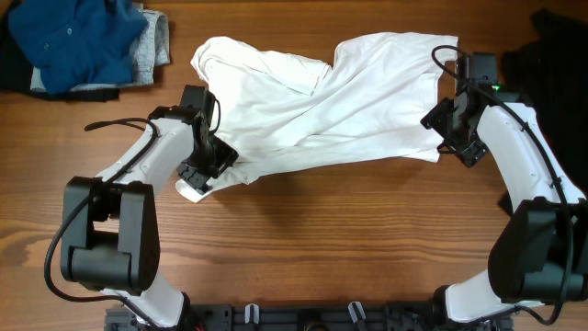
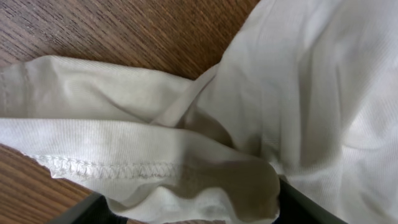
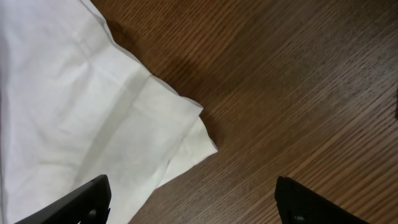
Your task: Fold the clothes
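**A:** Where's the shirt?

**B:** The shirt (image 1: 349,101) is white and lies rumpled across the far middle of the bench (image 1: 349,239). It is lapped over itself in long slanting creases. Both arms reach in to it, one at each end.

**A:** What about the left fingers?

**B:** The left fingers (image 2: 87,213) are at the shirt's near-left corner. In the wrist view they stand apart, with a bunched fold and a stitched hem lying between them. The cloth sags loosely there and I see no pinch on it.

**A:** And the right?

**B:** The right fingers (image 3: 84,202) are at the shirt's right edge, spread wide. A doubled corner of the shirt pokes in between them, flat on the wood. Bare bench fills the rest of the gap. They hold nothing.

**A:** Anything else on the bench?

**B:** A blue top (image 1: 83,41) is heaped in the far-left corner. It lies on a grey cloth (image 1: 158,41) that shows along its right side, near the shirt's left end but apart from it. A black cloth (image 1: 556,46) sits in the far-right corner, behind the right arm.
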Robot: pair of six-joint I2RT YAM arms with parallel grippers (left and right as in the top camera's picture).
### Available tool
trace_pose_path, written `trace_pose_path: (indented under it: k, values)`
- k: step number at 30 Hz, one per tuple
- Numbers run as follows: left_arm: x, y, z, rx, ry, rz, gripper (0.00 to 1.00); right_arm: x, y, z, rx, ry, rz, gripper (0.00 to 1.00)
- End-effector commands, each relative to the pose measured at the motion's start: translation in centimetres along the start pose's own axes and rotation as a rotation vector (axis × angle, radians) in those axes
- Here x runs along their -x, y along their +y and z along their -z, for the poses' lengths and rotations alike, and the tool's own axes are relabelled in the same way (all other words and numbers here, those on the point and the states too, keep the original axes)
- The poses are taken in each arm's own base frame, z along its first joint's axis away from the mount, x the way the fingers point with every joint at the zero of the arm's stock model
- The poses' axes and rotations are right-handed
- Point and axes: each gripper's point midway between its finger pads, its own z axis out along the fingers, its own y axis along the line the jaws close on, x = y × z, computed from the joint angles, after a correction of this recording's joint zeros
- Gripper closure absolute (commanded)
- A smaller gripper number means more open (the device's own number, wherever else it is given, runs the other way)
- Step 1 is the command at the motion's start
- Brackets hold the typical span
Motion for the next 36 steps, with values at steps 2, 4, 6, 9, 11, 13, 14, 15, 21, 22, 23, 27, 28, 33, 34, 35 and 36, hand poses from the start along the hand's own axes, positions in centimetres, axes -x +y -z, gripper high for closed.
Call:
trace_pose_path:
  k: [2, 4, 6, 9, 11, 13, 14, 15, 21, 22, 23, 27, 28, 33, 34, 35, 36]
  values:
    - [0.1, -0.5, 1.7, -0.054, -0.021, 0.002, 0.28, 0.2, -0.3, 0.1, -0.014, -0.017, 0.003, 0.14]
    - [0.1, -0.6, 2.0, -0.064, -0.027, 0.000, 0.27, 0.3, -0.3, 0.1, -0.013, -0.019, 0.003, 0.14]
    - [0.0, -0.7, 2.0, -0.066, -0.022, -0.001, 0.26, 0.3, -0.2, 0.1, -0.010, -0.022, 0.008, 0.14]
    - [-0.6, -0.9, 2.0, -0.073, -0.004, -0.012, 0.20, 0.5, -0.1, 0.1, -0.005, -0.028, 0.026, 0.14]
    - [-0.8, -1.1, 2.0, -0.072, -0.004, -0.021, 0.19, 0.5, -0.1, 0.1, -0.004, -0.028, 0.026, 0.14]
    - [-1.0, -1.2, 1.9, -0.075, -0.005, -0.028, 0.18, 0.5, 0.0, 0.1, -0.004, -0.028, 0.027, 0.14]
    - [-1.0, -1.3, 1.9, -0.077, -0.007, -0.030, 0.20, 0.5, 0.0, 0.1, -0.004, -0.028, 0.027, 0.14]
    - [-1.0, -1.4, 1.9, -0.080, -0.009, -0.032, 0.21, 0.5, 0.0, 0.1, -0.003, -0.029, 0.026, 0.14]
    - [-0.4, -2.1, 1.2, -0.095, -0.019, -0.034, 0.25, 0.5, 0.0, 0.1, -0.004, -0.028, 0.027, 0.14]
    - [-0.4, -2.1, 1.1, -0.093, -0.017, -0.033, 0.25, 0.5, -0.1, 0.1, -0.004, -0.028, 0.027, 0.14]
    - [-0.4, -2.1, 0.9, -0.090, -0.015, -0.033, 0.26, 0.5, -0.1, 0.1, -0.004, -0.028, 0.027, 0.14]
    - [-0.5, -1.9, 0.6, -0.077, -0.006, -0.031, 0.26, 0.5, 0.0, 0.1, -0.004, -0.028, 0.027, 0.14]
    - [-0.5, -1.8, 0.5, -0.074, -0.005, -0.031, 0.27, 0.5, 0.0, 0.1, -0.003, -0.029, 0.027, 0.14]
    - [-0.9, -1.2, 0.5, -0.047, 0.012, -0.031, 0.27, 0.5, 0.0, 0.1, -0.001, -0.031, 0.027, 0.14]
    - [-1.1, -0.9, 0.5, -0.038, 0.017, -0.030, 0.27, 0.5, 0.0, 0.1, -0.001, -0.031, 0.027, 0.14]
    - [-1.2, -0.6, 0.5, -0.025, 0.021, -0.028, 0.27, 0.5, 0.0, 0.1, -0.002, -0.031, 0.026, 0.14]
    - [-1.3, -0.3, 0.5, -0.009, 0.022, -0.026, 0.27, 0.6, 0.0, 0.1, -0.001, -0.031, 0.026, 0.14]
